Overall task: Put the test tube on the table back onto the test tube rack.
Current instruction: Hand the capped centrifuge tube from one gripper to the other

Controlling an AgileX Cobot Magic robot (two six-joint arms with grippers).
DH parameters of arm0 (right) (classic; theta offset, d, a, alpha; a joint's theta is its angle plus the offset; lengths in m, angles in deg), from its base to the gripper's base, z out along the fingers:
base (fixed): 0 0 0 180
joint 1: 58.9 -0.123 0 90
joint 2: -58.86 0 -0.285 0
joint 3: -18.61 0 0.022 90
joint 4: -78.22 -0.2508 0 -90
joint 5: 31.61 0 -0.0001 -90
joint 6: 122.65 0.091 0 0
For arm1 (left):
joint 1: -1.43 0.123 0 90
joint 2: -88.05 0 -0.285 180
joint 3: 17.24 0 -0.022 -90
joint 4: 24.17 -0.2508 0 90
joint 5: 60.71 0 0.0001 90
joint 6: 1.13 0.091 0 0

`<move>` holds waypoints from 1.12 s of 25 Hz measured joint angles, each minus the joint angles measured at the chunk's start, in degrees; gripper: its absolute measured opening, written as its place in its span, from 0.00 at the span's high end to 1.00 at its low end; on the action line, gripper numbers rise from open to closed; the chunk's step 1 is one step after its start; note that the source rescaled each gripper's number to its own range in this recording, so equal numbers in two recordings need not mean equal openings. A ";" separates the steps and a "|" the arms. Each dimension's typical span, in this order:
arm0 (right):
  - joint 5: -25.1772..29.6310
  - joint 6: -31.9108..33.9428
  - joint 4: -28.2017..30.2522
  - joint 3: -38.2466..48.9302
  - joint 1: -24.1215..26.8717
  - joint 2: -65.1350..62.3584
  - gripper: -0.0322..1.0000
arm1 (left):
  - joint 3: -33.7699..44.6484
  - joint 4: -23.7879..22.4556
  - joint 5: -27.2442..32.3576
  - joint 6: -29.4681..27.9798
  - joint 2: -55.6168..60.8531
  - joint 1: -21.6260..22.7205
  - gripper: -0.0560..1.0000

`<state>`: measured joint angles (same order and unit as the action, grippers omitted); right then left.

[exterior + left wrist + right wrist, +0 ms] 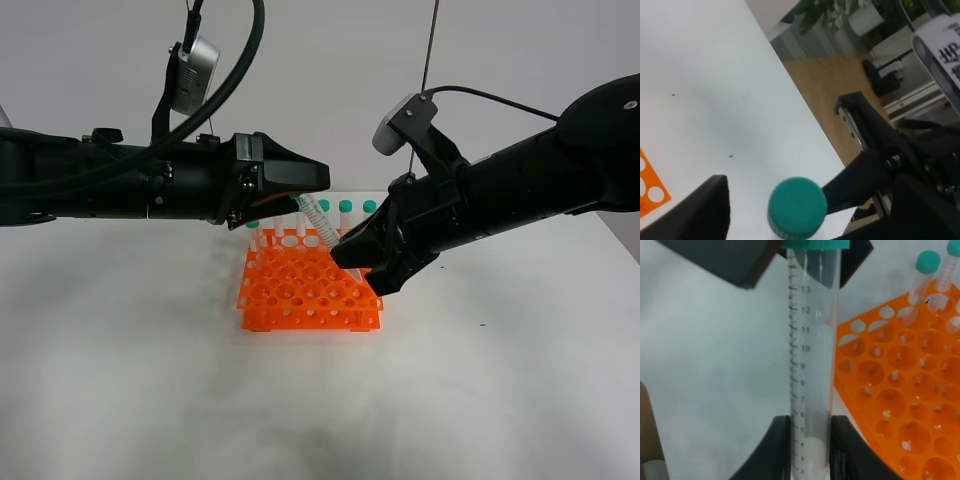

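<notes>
The test tube (pixel 318 222) is being gripped, tilted, above the test tube rack (pixel 310 290) and off the counter (pixel 130 380) by the right gripper (pixel 345 250). The left gripper (pixel 312 185) jaws are standing apart around the cap. Insertion is not yet done.

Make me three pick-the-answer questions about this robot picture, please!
1. Where is the test tube compared with the test tube rack?
A) standing in a hole
B) lying underneath it
C) held up in the air, out of the holes

2. What colour is the rack?
A) orange
B) blue
C) green

3. What is the right gripper doing?
A) hanging wide open
B) pinching the tube
C) pushing the rack

Answers: C, the tube slants in mid-air. A, the grid is bright orange. B, it squeezes the tube's sides.
</notes>
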<state>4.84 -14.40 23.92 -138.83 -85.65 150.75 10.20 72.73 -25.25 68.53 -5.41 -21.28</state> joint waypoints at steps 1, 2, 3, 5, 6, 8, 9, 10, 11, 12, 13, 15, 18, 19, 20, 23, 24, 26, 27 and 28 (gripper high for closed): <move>0.00 0.00 0.00 0.00 0.00 0.00 0.95 | 0.00 0.05 0.00 0.00 0.00 0.00 0.00; 0.00 0.00 -0.05 0.00 0.00 0.00 0.95 | 0.00 0.13 0.00 0.00 0.00 0.00 0.00; 0.00 0.11 -0.05 0.00 0.00 0.00 0.95 | 0.00 0.19 0.06 0.00 0.00 0.00 0.00; 0.05 0.25 -0.05 0.00 0.00 0.00 0.95 | 0.00 0.21 0.41 0.06 0.00 0.00 0.00; 0.13 0.30 -0.05 0.00 0.00 0.00 0.95 | 0.00 0.33 0.70 0.06 0.00 0.00 0.00; 0.33 0.42 -0.23 0.00 0.00 0.00 0.95 | 0.00 0.33 1.14 0.06 0.00 0.00 0.00; 0.40 0.42 -0.23 0.00 0.00 0.00 0.95 | 0.00 0.33 1.32 0.06 0.00 0.00 0.01; 0.40 0.42 -0.28 0.00 0.00 0.00 0.95 | 0.00 0.33 1.47 0.06 0.00 0.00 0.03; 0.41 0.42 -0.39 0.00 0.00 0.00 0.95 | 0.00 0.33 1.53 0.06 0.00 0.00 0.05; 0.47 0.42 -0.76 0.00 0.00 0.00 0.95 | 0.00 0.33 1.53 0.06 0.00 0.00 0.08; 0.64 0.44 -1.15 0.00 0.00 0.00 0.95 | 0.00 0.33 1.53 0.06 0.00 0.00 0.11; 1.41 0.44 -1.35 0.00 0.00 0.00 0.95 | 0.00 0.33 1.53 0.06 0.00 0.00 0.13; 1.91 0.49 -1.49 0.00 0.00 0.00 0.95 | 0.00 0.33 1.62 0.06 0.00 0.00 0.20; 1.98 0.49 -1.49 0.00 0.00 0.00 0.95 | 0.00 0.33 1.60 0.06 0.00 0.00 0.23; 1.98 0.56 -1.49 0.00 0.00 0.00 0.95 | 0.00 0.33 1.64 0.06 0.00 0.00 0.27; 1.92 1.38 -1.54 0.00 0.00 0.00 0.95 | 0.00 0.33 1.71 0.00 0.00 0.00 0.33; 1.87 1.61 -1.54 0.00 0.00 0.00 0.95 | 0.00 0.33 1.73 0.00 0.00 0.00 0.34; 1.80 1.92 -1.60 0.00 0.00 0.00 0.95 | 0.00 0.33 1.92 -0.17 0.00 0.00 0.40; 1.80 1.93 -1.60 0.00 0.00 0.00 0.95 | 0.00 0.33 1.92 -0.16 0.00 0.00 0.45; 1.80 1.93 -1.70 0.00 0.00 0.00 0.95 | 0.00 0.33 1.92 -0.16 0.00 0.00 0.49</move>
<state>6.64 -12.47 22.22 -138.83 -85.65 150.75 10.20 73.05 -23.32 68.36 -5.41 -21.28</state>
